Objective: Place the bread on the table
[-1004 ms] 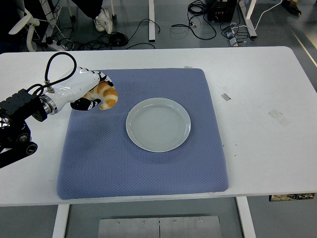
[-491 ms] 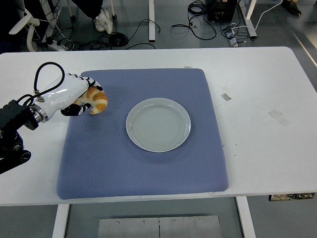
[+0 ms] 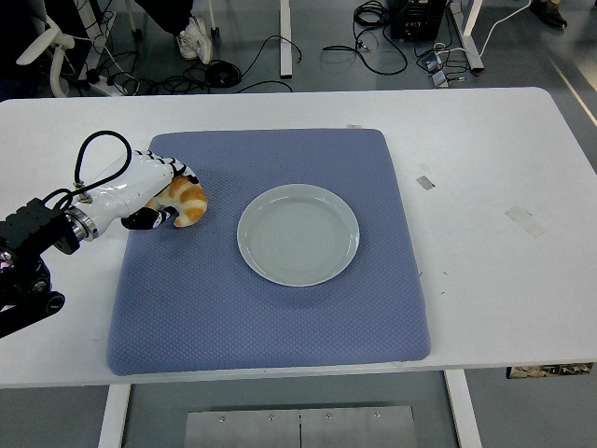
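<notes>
The bread [image 3: 189, 203] is a golden-brown, croissant-like piece at the left side of the blue mat [image 3: 280, 317], low against its surface. My left hand [image 3: 160, 194], white with dark fingertips, is curled around the bread from its left and top; only the bread's right end shows. Whether the bread rests on the mat or hangs just above it I cannot tell. The arm comes in from the left edge. The right arm is out of view.
An empty pale grey plate [image 3: 298, 233] sits in the middle of the mat, right of the bread. White table [image 3: 494, 205] surrounds the mat, with small tape scraps [image 3: 425, 181] on its right part. Cables and chair legs lie beyond the far edge.
The hand with the bread shifted slightly left, then settled slightly lower and to the right, close to the mat. The grip stayed shut on the bread.
</notes>
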{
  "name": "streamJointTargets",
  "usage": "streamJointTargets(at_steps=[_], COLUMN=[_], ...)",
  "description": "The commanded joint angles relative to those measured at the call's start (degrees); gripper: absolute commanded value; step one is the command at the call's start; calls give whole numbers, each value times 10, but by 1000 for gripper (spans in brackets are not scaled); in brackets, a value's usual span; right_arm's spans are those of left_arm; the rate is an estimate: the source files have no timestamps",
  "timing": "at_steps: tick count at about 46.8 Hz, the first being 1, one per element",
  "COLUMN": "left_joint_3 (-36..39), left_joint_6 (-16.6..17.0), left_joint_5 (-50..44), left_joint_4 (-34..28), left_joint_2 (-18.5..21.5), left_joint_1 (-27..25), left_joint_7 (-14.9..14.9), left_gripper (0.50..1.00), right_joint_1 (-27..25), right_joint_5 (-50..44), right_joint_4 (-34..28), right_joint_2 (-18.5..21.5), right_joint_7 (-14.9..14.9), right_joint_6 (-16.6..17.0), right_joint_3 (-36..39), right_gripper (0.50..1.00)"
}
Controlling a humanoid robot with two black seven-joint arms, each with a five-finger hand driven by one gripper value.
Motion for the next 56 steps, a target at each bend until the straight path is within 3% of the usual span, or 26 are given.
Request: streamJointTargets(at_steps=[1,7,12,22,33,44,51,56], left_joint_3=[-7,-10,-10,-30,-100,-123,-141,-157], left_joint_6=[1,15,18,26,27,27,26,26], left_joint_5=[-5,-11,-22,-41,-151,-283,-363,-399], left_joint_4=[0,-1,-1,-2,-2,1,30,47], left_joint_2=[0,0,-1,0,1,14,26,27], left_joint_1=[-1,-4,-4,-5,-7,-29,-32,-33], left_joint_7=[0,0,-2,-2,-29,-32,-66,-72], left_gripper=[842,920,945,948,948,946,946,946], right_joint_1=[0,0,0,0,0,0,0,0], right_joint_5=[0,0,0,0,0,0,0,0], right_joint_4=[0,0,0,0,0,0,0,0], right_joint_2=[0,0,0,0,0,0,0,0], right_joint_7=[0,0,0,0,0,0,0,0], right_joint_6=[0,0,0,0,0,0,0,0], right_joint_3=[0,0,0,0,0,0,0,0], right_gripper=[1000,1000,1000,1000,1000,1000,1000,1000])
